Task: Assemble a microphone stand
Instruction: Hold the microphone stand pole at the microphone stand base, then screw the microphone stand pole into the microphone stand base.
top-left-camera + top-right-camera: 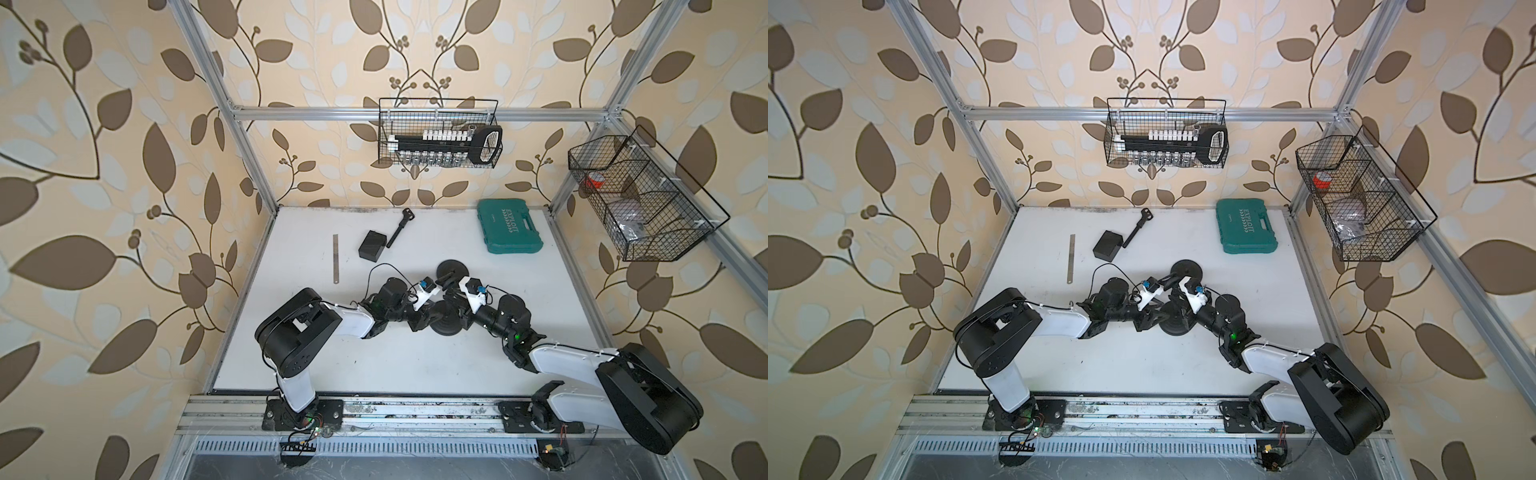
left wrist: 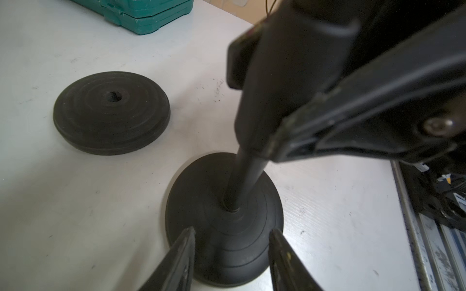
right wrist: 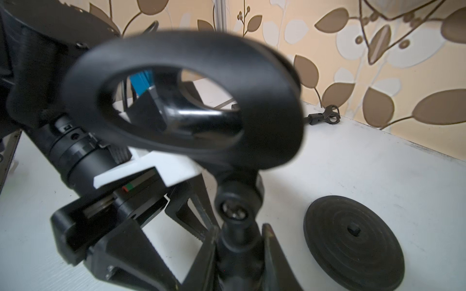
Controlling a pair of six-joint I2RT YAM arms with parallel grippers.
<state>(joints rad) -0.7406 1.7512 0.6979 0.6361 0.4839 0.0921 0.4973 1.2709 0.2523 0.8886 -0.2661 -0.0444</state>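
Right now the pole (image 2: 245, 176) stands upright on the counter (image 2: 75, 201), its foot in the centre hole of the round base (image 2: 222, 254). The right claw (image 3: 239, 241) is clamped on it just under the clip's swivel. Lower down, the left claw (image 2: 232, 230) hangs part-open over the base's near rim. It is nearer, so it probably steadies the base while the pole seats along its vertical axis.

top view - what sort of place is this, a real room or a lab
Most likely a robot work cell dressed as a room: leaf wallpaper sits behind an aluminium frame, the left arm and right arm are mounted on a rail at the edge of the white table.
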